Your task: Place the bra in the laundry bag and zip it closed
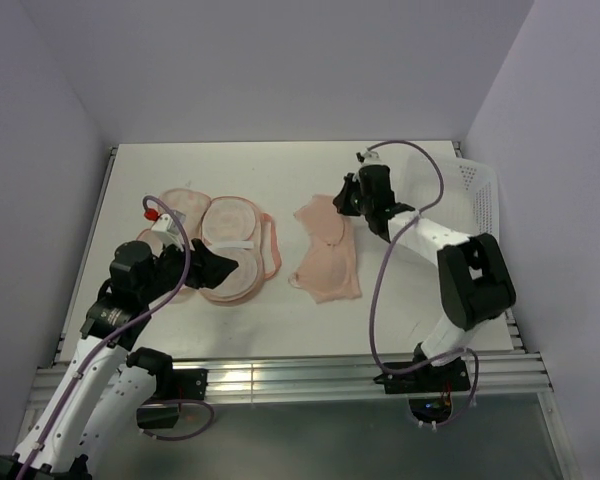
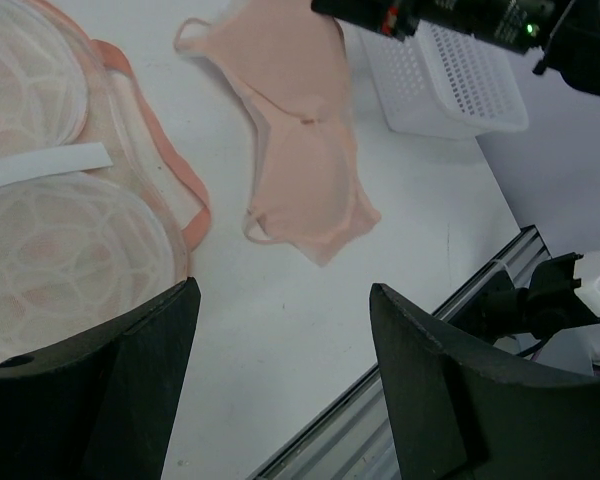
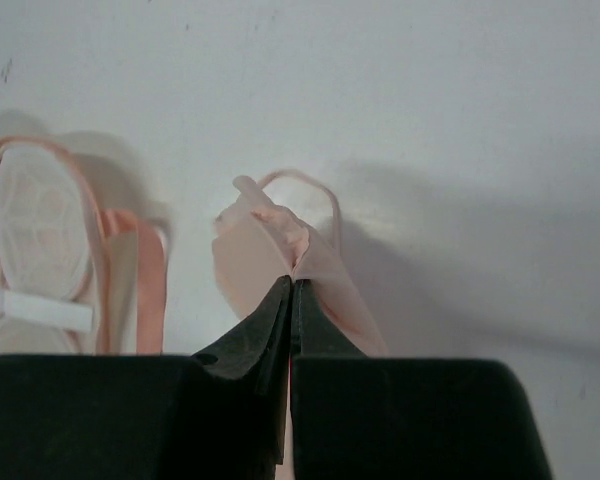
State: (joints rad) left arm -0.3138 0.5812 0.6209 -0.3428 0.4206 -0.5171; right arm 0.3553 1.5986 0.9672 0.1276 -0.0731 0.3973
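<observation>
Bra (image 1: pixel 328 258), pale peach and plain, lies mostly flat on the white table (image 1: pixel 280 170), just right of the bag (image 1: pixel 225 215) and apart from it. Its soft fabric looks thin and limp, with two rounded cups and narrow straps looping at the ends. The right gripper (image 3: pixel 292 285) is closed at the far cup's edge, and cloth bunches into a small peak at its tips, so it appears to have pinched the bra.

The step in hand looks like laying the bra out on the table; nothing is in the bag yet. Next the right gripper opens and leaves the bra lying on the table; later it must go into the bag, and being floppy it will likely trail and need tucking in.

The bag lies opened out like a clamshell, its two oval halves showing whitish mesh lining with a white band across, pink trim round the rim. The left gripper (image 2: pixel 280 300) hangs over its near half, jaws wide apart, holding nothing. A white perforated plastic basket (image 2: pixel 450 80) stands at the table's right edge.
</observation>
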